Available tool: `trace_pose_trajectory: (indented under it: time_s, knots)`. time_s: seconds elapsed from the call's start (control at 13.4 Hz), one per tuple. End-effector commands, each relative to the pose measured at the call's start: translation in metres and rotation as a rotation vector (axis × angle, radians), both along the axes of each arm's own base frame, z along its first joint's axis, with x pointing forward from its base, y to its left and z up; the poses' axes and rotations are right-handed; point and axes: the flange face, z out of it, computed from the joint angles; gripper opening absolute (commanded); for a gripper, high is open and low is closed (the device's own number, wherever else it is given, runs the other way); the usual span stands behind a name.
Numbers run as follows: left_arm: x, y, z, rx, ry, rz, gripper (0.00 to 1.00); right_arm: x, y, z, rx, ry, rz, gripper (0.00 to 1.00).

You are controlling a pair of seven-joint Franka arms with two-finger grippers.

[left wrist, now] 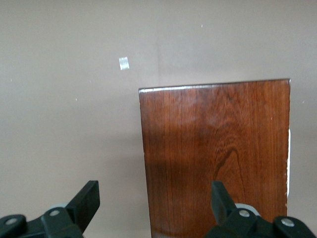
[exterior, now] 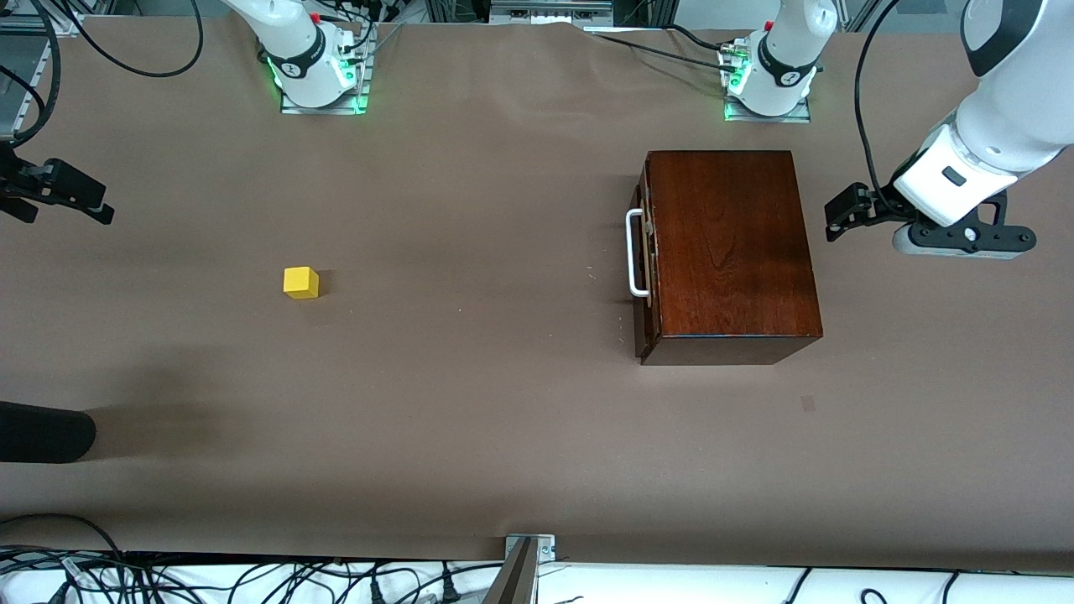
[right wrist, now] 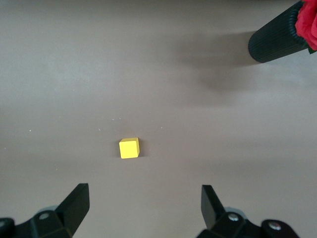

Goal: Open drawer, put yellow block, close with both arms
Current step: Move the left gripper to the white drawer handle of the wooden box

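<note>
A: Drawer (exterior: 644, 252)?
B: Pushed in, flush in the dark wooden box (exterior: 730, 252). White handle (exterior: 635, 253) faces the right arm's end of the table. Bare brown table (exterior: 503, 403) lies in front of it, nothing in the way.

A: Yellow block (exterior: 301, 283)?
B: Alone on the table, well apart from the box, toward the right arm's end. Open surface on every side.

A: Left gripper (exterior: 843, 214)?
B: In the air just beside the box, on the side away from the handle, touching nothing. Fingers (left wrist: 85, 201) apart, holding nothing; its wrist view looks down over the box top.

A: Right gripper (exterior: 71, 195)?
B: At the right arm's end of the table, up in the air, block ahead of it. Jaws spread wide, empty.

A: Anything else?
B: A black ribbed cylinder (exterior: 42, 432) juts in at the table edge, nearer the front camera than the block, well clear of it.
</note>
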Motion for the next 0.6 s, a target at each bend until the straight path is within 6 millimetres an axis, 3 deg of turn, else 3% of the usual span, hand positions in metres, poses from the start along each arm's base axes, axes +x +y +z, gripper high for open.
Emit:
trace_pose_trajectory:
  time_s: [0.0,0.15,0.52]
  knots:
    - [-0.015,-0.023,-0.007,-0.006,0.122,-0.048,1.00,0.001,0.008,0.000,0.009,0.012,0.008,1.00]
    - [-0.031,-0.048,-0.012,0.012,0.204,-0.095,1.00,0.005,0.010,-0.005,0.018,0.013,0.008,1.00]
    - [-0.046,-0.156,-0.010,0.015,0.189,-0.136,1.00,-0.001,0.036,0.001,0.014,0.020,0.061,1.00]
